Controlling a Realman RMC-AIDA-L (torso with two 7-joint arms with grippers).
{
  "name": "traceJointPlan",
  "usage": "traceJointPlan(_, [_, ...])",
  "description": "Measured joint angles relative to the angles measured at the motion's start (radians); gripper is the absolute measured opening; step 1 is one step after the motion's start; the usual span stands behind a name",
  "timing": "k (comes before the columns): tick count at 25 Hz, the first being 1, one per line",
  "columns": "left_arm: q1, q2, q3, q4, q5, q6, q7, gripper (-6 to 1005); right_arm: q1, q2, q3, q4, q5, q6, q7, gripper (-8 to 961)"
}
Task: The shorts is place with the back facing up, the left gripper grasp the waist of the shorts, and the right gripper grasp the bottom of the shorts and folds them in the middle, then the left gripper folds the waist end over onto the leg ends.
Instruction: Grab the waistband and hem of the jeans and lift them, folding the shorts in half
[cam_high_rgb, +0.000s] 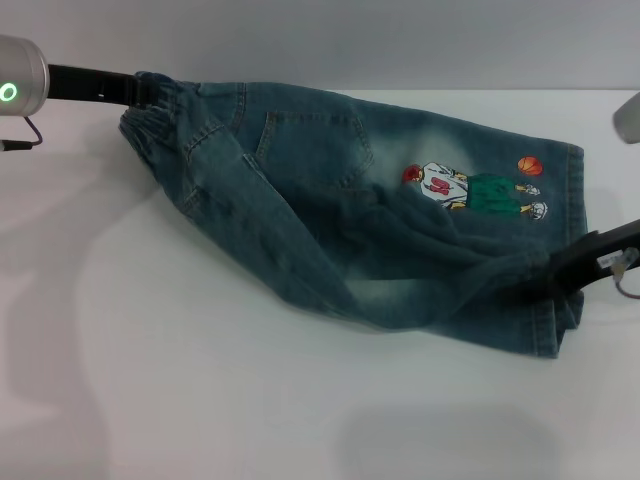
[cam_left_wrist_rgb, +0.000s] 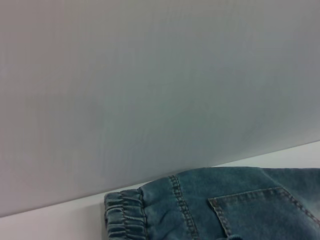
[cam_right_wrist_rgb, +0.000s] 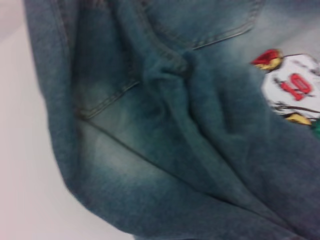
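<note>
The faded denim shorts (cam_high_rgb: 330, 200) lie across the white table, the near half lifted and doubled over lengthwise. My left gripper (cam_high_rgb: 145, 92) is at the far left, shut on the gathered waist of the shorts (cam_high_rgb: 160, 130). My right gripper (cam_high_rgb: 552, 275) is at the right, shut on the bottom of the shorts (cam_high_rgb: 570, 200) at the near cuff. The cartoon print (cam_high_rgb: 470, 188) faces up near the leg ends. The left wrist view shows the waist (cam_left_wrist_rgb: 125, 215) and a patch pocket (cam_left_wrist_rgb: 265, 210). Creased denim (cam_right_wrist_rgb: 165, 150) and the print (cam_right_wrist_rgb: 292, 87) fill the right wrist view.
The white table (cam_high_rgb: 200, 400) stretches wide in front of the shorts and to their left. A grey wall (cam_high_rgb: 400, 40) stands just behind the table's far edge. Part of a grey arm (cam_high_rgb: 628, 118) shows at the far right.
</note>
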Motion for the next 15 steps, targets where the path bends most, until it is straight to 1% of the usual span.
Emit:
traceJointPlan(2, [0.0, 0.0, 0.0, 0.0, 0.0, 0.0, 0.0, 48, 0.007, 0.0, -0.033, 0.013, 0.007, -0.006, -0.002, 491])
traceJointPlan(15, [0.0, -0.002, 0.0, -0.014, -0.002, -0.015, 0.017, 48, -0.011, 0.0, -0.063, -0.008, 0.042, -0.018, -0.045, 219])
